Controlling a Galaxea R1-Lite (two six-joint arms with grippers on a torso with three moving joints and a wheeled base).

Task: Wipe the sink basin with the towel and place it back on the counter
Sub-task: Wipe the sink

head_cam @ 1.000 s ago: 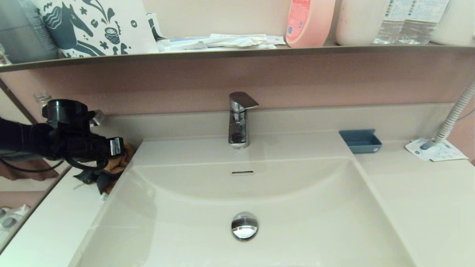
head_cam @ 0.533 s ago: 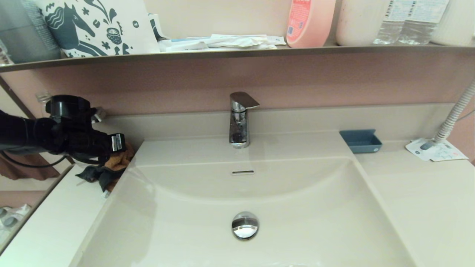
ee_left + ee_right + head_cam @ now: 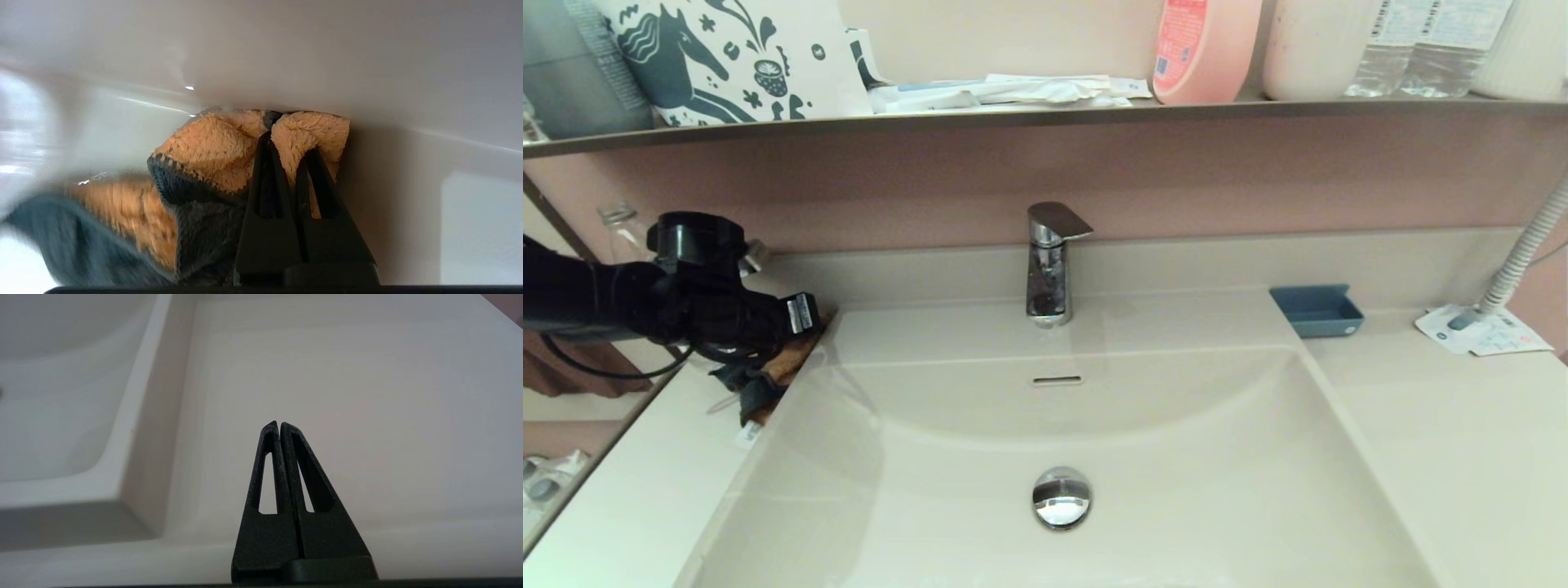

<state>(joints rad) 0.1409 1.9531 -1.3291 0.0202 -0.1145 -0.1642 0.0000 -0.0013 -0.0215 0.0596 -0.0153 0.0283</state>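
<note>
My left gripper (image 3: 799, 336) is shut on the towel (image 3: 786, 365), a fluffy orange cloth with dark trim, right at the back left rim of the sink basin (image 3: 1176, 457). The towel's dark end droops toward the counter (image 3: 645, 490) on the left. In the left wrist view the black fingers (image 3: 265, 171) pinch a fold of the towel (image 3: 204, 151). The basin holds a chrome drain plug (image 3: 1062, 496) and a slot overflow hole (image 3: 1056, 380). My right gripper (image 3: 278, 425) is shut on nothing and hangs over the counter (image 3: 367, 396), beside the basin (image 3: 49, 396). It is out of the head view.
A chrome faucet (image 3: 1049, 261) stands behind the basin. A small blue tray (image 3: 1315, 310), a white leaflet (image 3: 1482, 331) and a ribbed hose (image 3: 1523, 249) are on the right. The brown shelf (image 3: 1045, 114) above carries bottles and a printed bag.
My left arm has carried the towel a little to the right, closer to the basin's left rim. The rest of the scene has stayed still.
</note>
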